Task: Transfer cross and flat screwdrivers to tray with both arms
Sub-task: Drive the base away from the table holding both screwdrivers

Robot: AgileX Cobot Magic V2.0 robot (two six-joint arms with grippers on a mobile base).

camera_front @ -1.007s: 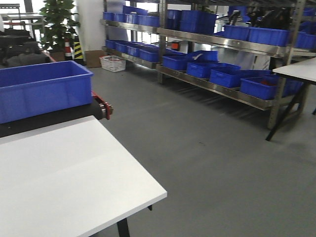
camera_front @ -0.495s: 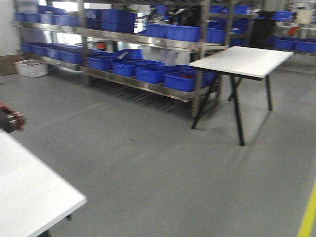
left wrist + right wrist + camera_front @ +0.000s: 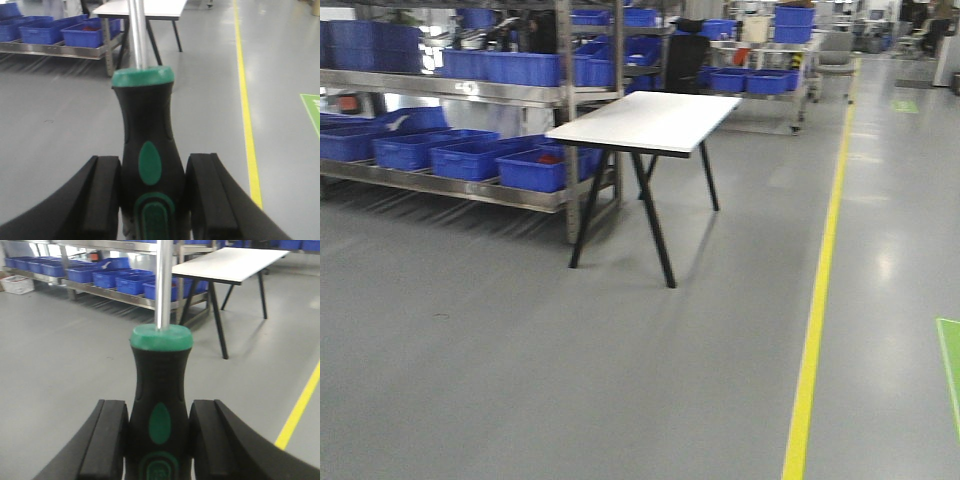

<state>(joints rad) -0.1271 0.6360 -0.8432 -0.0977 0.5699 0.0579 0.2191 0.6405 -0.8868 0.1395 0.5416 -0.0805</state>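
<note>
Screwdrivers sit one per claw: the left screwdriver (image 3: 145, 150) clamped in the left gripper (image 3: 150, 195), the right screwdriver (image 3: 160, 390) in the right gripper (image 3: 159, 440), shafts toward twelve o'clock. The front view has swung round; a white table (image 3: 640, 120) now stands at twelve o'clock. No tray shows, so delivery seems pending.

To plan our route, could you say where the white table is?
Front view: the table stands left of centre, beside the shelf of blue bins, left of the yellow line.
</note>
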